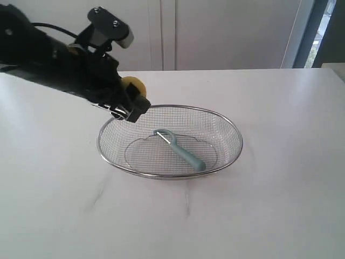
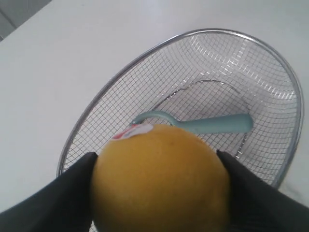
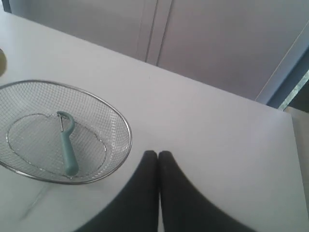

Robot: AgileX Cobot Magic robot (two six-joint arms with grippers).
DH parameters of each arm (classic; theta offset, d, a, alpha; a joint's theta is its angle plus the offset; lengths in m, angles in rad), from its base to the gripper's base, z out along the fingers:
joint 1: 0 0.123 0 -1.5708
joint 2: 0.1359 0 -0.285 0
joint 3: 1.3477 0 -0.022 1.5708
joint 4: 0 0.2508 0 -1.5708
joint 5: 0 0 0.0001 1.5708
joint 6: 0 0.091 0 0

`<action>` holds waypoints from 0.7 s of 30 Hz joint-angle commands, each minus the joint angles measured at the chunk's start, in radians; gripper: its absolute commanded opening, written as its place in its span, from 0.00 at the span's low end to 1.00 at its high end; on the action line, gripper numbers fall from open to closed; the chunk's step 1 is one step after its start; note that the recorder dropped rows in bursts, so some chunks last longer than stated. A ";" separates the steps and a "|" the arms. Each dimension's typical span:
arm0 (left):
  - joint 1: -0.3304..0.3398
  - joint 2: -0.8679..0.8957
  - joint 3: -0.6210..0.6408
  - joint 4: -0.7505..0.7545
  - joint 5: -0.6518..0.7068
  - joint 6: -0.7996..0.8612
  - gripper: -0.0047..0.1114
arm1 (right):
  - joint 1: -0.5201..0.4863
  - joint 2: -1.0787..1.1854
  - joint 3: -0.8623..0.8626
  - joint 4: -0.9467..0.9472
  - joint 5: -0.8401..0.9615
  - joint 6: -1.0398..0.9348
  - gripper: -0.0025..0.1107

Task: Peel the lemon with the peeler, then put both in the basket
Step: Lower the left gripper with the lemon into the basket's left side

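Note:
My left gripper [image 2: 157, 166] is shut on the yellow-orange lemon [image 2: 161, 181], one black finger on each side. It hangs over the left rim of the wire-mesh basket [image 1: 233, 128]; in the exterior view the lemon [image 1: 133, 85] peeks out behind that gripper [image 1: 128, 105]. The pale teal peeler [image 1: 180, 149] lies inside the basket on the mesh floor, and the left wrist view shows the peeler [image 2: 212, 124] beyond the lemon. My right gripper [image 3: 158, 153] is shut and empty, above bare table beside the basket [image 3: 126, 126], out of the exterior view.
The basket stands mid-table on a white tabletop [image 1: 280, 205]. Pale cabinet doors [image 1: 215, 32] run behind the table's far edge. A dark window frame [image 1: 310, 32] is at the back right.

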State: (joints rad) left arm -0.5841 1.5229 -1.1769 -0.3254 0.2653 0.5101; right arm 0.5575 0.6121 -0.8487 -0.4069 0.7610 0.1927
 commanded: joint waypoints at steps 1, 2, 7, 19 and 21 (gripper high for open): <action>0.039 0.133 -0.146 0.126 0.110 -0.143 0.04 | -0.010 -0.060 0.004 -0.014 -0.061 -0.009 0.02; 0.051 0.163 -0.175 0.151 0.131 -0.175 0.04 | -0.010 -0.069 0.004 -0.014 -0.061 -0.009 0.02; 0.084 0.272 -0.245 0.160 0.167 -0.200 0.04 | -0.010 -0.102 0.022 -0.036 -0.076 -0.007 0.02; 0.084 0.415 -0.270 0.153 0.149 -0.226 0.04 | -0.010 -0.194 0.086 -0.061 -0.157 -0.007 0.02; 0.084 0.434 -0.268 0.135 0.140 -0.226 0.04 | -0.010 -0.204 0.092 -0.067 -0.162 -0.007 0.02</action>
State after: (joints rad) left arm -0.5026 1.9427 -1.4394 -0.1614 0.4176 0.2943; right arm 0.5575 0.4266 -0.7698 -0.4555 0.6245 0.1927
